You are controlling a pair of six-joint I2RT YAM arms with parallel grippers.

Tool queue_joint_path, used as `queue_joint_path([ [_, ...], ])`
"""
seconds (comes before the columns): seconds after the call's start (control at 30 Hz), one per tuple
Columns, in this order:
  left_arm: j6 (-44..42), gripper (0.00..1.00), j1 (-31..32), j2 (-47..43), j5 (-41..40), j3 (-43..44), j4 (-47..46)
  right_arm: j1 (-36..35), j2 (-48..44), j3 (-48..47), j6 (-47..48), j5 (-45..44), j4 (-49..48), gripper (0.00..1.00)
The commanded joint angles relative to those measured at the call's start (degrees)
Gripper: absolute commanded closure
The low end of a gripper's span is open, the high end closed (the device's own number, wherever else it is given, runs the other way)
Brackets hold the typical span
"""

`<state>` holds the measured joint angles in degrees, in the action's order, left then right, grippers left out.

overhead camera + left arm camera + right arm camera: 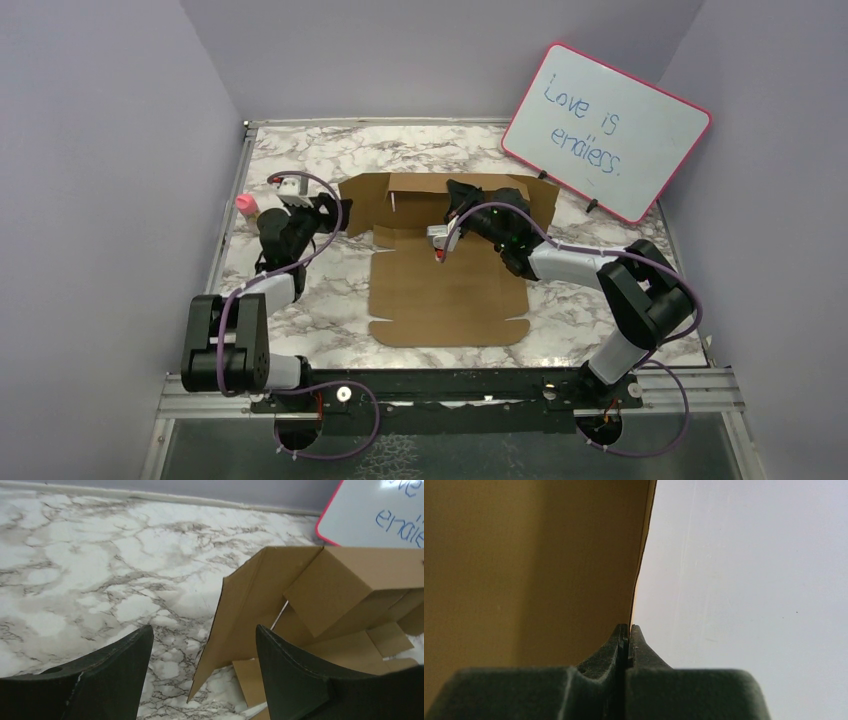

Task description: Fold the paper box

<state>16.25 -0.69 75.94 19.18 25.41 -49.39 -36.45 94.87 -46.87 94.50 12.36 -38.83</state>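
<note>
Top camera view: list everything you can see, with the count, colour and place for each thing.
paper box: one, brown, middle of the table, front panel flat, back flaps raised
whiteboard: one, white with a pink frame and blue writing, propped up at the back right
small pink object: one, pink, left edge of the table; too small to identify
table: one, white and grey marble pattern, under everything
left gripper: one, black, open and holding nothing, left of the box's raised flaps
right gripper: one, black, shut, tips at the edge of a raised flap
</note>
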Motion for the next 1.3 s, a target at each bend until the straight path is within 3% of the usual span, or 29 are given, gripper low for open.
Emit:
queue_joint_path([
  [0.0, -3.6, 0.24, -1.9, 4.2, 12.8, 1.6, -4.1, -0.5, 0.2, -0.4, -0.8, -1.1, 4.8, 0.99],
  [0.1, -5.4, 0.28, -2.2, 6.3, 14.6, 2.2, -4.1, -0.5, 0.3, -0.6, -0.8, -1.2, 5.1, 0.99],
  [0.3, -7.3, 0.61, -2.2, 9.7, 20.5, 3.5, -4.2, -0.5, 0.6, -0.8, -0.6, -1.3, 5.3, 0.99],
  [0.6, -9.6, 0.91, -1.9, 9.2, 21.3, 2.0, -4.2, -0.5, 0.6, -1.8, 0.1, -1.6, 6.2, 0.99],
  [0.83, -10.8, 0.96, 1.4, 4.1, 14.8, -1.5, -4.4, -0.5, 1.0, -2.7, 1.3, -1.9, 6.1, 0.99],
  [1.07, -10.9, 1.0, 9.9, -1.6, 3.2, -5.1, -4.5, -0.5, 1.6, -3.8, 3.0, -1.9, 4.5, 0.99],
  [1.27, -8.1, 1.0, 14.9, -4.7, -1.3, -5.5, -4.5, -0.5, 2.1, -4.1, 4.1, -1.4, 2.6, 0.99],
])
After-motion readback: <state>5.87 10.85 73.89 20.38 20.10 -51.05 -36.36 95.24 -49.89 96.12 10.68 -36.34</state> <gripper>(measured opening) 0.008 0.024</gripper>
